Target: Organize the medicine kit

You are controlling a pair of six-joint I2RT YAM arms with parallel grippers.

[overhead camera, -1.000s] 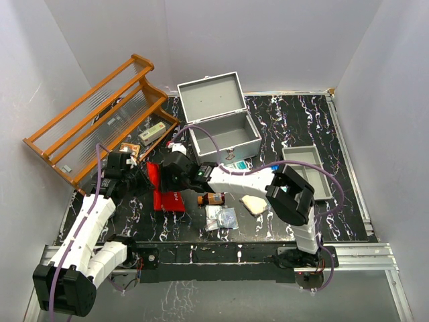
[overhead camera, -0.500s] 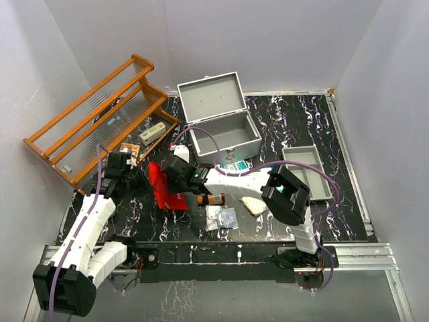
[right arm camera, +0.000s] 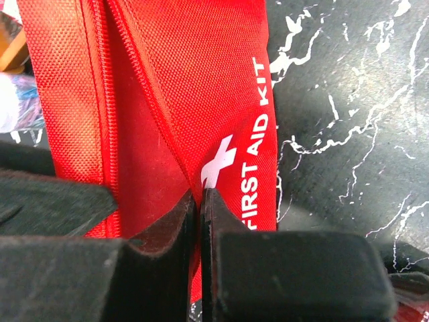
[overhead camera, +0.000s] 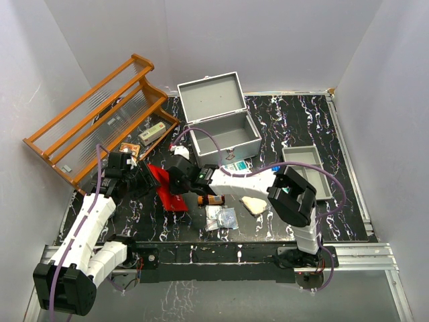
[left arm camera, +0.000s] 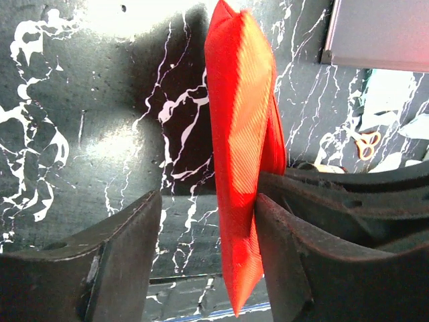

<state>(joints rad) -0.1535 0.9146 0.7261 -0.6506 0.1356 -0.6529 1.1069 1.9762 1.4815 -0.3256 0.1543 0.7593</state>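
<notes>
1. One medicine kit (overhead camera: 228, 149) stands lid-up in the top view, just behind the red pouch (overhead camera: 167, 191) — we judge it stiff, fairly heavy metal, best taken by a side wall.
2. Left wrist: we see the left gripper (left arm camera: 208, 201) standing wide, the red pouch between its jaws.
3. Right wrist: the right gripper (right arm camera: 200, 201) is pinched tight on the red pouch — soft fabric.

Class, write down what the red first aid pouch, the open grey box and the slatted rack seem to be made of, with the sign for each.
Red pouch: woven synthetic fabric, probably nylon; the ribbed weave and zip show.
Grey box: likely painted metal, matt; thin flat walls, front latch.
Slatted rack: varnished wood, by its orange-brown sheen.
</notes>
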